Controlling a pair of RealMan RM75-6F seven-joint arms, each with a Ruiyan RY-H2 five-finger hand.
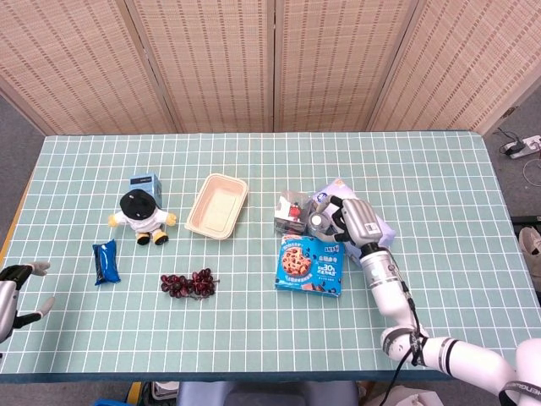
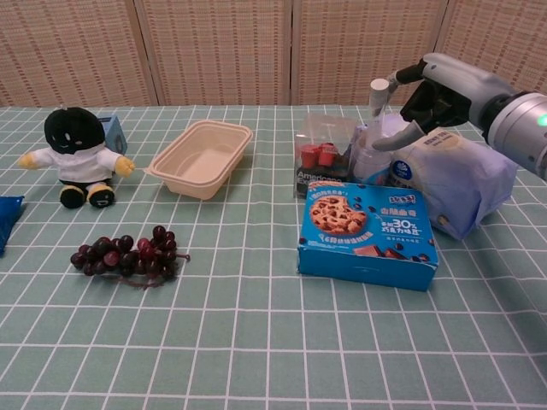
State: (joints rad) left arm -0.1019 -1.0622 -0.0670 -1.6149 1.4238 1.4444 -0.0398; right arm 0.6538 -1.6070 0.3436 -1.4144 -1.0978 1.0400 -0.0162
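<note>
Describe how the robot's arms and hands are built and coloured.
The right hand has a grey-silver shell, black palm and pale grey fingers; a green light glows on its silver wrist. Its white forearm carries a thin black cable. The left hand shows black with pale fingertips.

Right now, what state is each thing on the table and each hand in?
Right hand: fingers spread around the pump bottle's neck, above the wipes pack, holding nothing.
Left hand: open, over the table's left side.
Pump bottle: upright.
Wipes pack: lying flat, closed.
Cookie box: lying flat, closed.
Beige tray: empty.
Plush doll: sitting upright.
Grapes: one bunch, lying loose.
Blue packet: flat, sealed.
</note>
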